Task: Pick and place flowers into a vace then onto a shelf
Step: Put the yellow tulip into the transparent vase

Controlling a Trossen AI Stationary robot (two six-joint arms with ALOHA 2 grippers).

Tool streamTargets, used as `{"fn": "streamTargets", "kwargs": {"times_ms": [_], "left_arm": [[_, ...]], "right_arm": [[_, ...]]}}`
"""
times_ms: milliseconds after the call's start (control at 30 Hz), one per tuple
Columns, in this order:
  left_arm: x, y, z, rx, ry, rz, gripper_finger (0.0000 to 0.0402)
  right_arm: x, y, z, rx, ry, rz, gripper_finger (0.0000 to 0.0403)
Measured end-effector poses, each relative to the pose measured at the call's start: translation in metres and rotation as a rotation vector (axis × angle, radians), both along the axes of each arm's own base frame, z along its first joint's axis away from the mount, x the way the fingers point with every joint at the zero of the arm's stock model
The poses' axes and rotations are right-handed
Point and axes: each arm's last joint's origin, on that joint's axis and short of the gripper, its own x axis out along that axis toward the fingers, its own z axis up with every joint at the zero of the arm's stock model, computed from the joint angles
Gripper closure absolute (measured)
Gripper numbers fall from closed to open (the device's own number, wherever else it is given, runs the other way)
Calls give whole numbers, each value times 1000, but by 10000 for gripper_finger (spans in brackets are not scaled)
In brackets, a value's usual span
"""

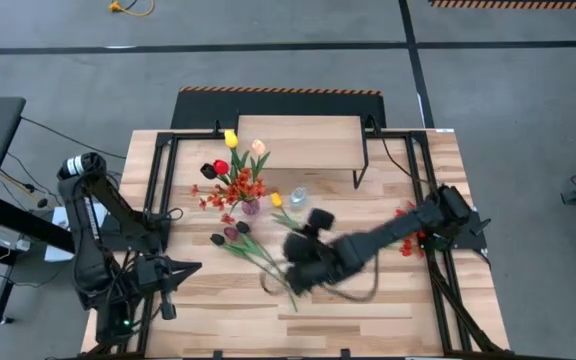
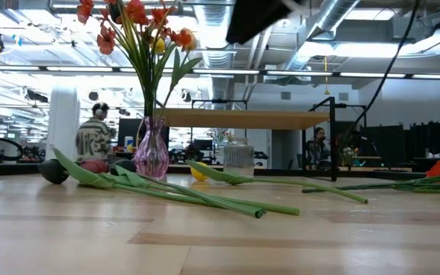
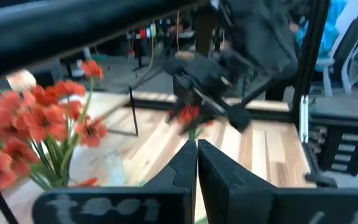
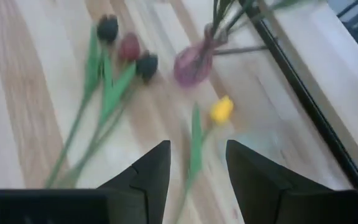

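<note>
The right gripper (image 4: 196,177) hovers with fingers spread, a yellow tulip (image 4: 221,109) on the desk (image 4: 23,112) at twelve o'clock just beyond them; the left gripper's (image 3: 196,163) fingers are pressed together.

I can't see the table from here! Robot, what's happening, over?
Right tool open, above the loose yellow tulip. Left tool shut, parked at the table's edge. Purple vase already holds flowers. Nothing blocking.

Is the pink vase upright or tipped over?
Upright: the pink vase stands on its base on the table, flowers rising straight from its neck.

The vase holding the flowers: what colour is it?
Translucent pinkish-purple vase, clearest in the low view.
</note>
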Motion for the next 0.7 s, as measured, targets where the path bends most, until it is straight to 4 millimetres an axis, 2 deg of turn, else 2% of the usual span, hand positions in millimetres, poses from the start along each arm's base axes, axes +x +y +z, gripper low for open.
{"fn": "streamTargets", "kwargs": {"times_ms": [200, 333, 467, 567, 700], "left_arm": [[-8, -2, 4, 34, -82, 1, 401], [-6, -1, 3, 57, -80, 11, 401], [4, 0, 0, 91, -70, 55, 401], [13, 0, -5, 112, -62, 90, 401], [22, -4, -15, 147, -30, 111, 401]], "right_arm": [[-44, 45, -30, -7, -95, -77, 251], [-69, 60, -55, -18, -195, -137, 255], [-75, 53, -77, -30, -267, -190, 258], [-67, 39, -86, -33, -271, -225, 260], [-55, 15, -92, -65, -181, -246, 263]]}}
